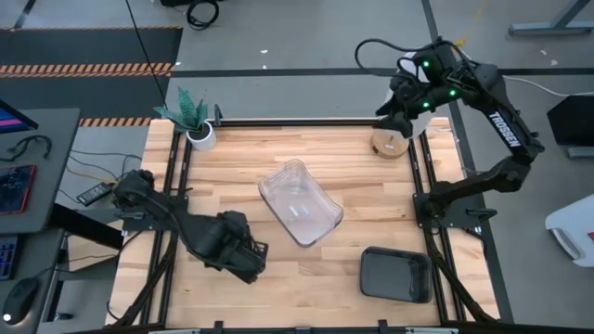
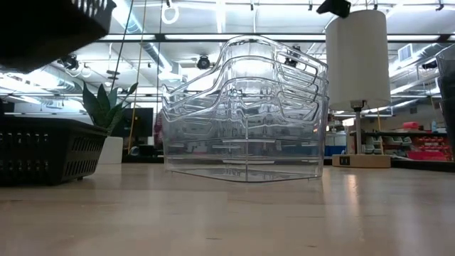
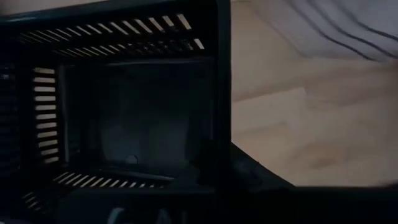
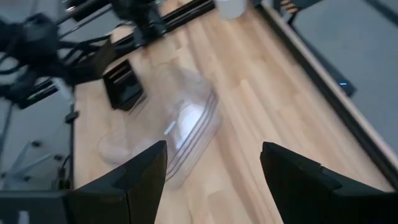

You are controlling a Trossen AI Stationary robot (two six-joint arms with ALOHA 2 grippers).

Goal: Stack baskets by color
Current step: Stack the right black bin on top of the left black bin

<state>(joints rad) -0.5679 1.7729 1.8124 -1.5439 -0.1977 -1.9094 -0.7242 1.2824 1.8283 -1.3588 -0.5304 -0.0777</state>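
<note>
My left gripper [image 1: 245, 262] hangs over the table's near left part, shut on a small black slatted basket [image 2: 50, 28] that is lifted and tilted. Its inside fills the left half of the left wrist view [image 3: 124, 106]. A second black basket [image 2: 46, 149] rests on its base on the table below. Several clear baskets [image 1: 299, 202] sit nested in the table's middle. A smoky-grey basket [image 1: 396, 275] sits on its base near the right front. My right gripper [image 4: 214, 180] is open, high over the far right corner, with nothing between its fingers. My left gripper comes at the black basket from above, pointing steeply down, and has it at its rim [image 3: 214, 165]. The fingers are lost in the dark there, so the kind of hold cannot be told. The basket hangs tilted, clear of the table.
A tall white lamp shade [image 2: 357, 57] on a wooden base [image 1: 390, 144] stands at the far right, right under my right arm. A small white pot with a green plant [image 1: 197, 125] is at the far left corner. Bare wood lies between the clear stack and the near edge.
</note>
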